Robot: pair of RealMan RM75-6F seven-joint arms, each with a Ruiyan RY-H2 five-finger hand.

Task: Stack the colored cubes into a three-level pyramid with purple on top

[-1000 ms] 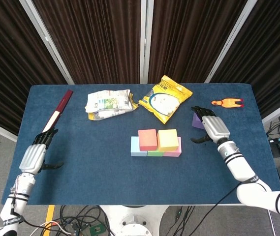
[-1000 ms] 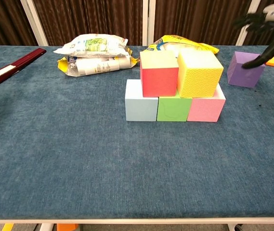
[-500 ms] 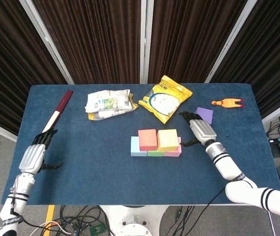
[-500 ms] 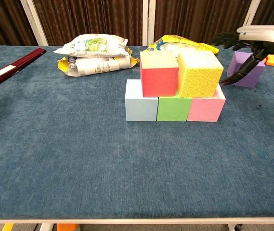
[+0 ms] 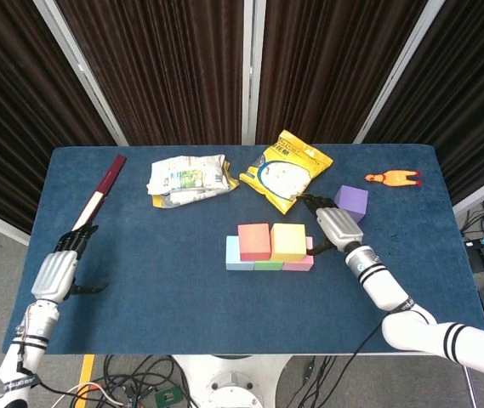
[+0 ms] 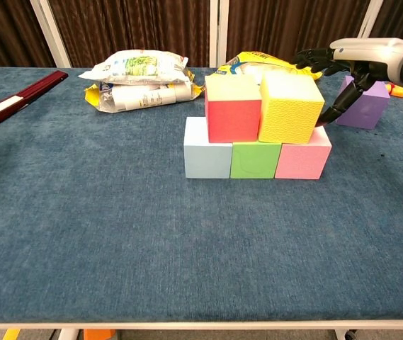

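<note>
We are moving our right hand [image 6: 350,60], fingers spread and grasping nothing, beside the yellow cube [image 6: 290,105], purple cube [image 5: 351,201] sitting upright behind.

1. Right hand [image 6: 353,60] covers the near left corner of the purple cube [image 6: 368,104] in the chest view.
2. Orange toy [image 6: 399,90] peeks out behind the arm, mostly hidden.
3. Green cube [image 5: 268,265] is a sliver from the head view.
4. Left hand [image 5: 57,274] is missing from the chest view.
</note>
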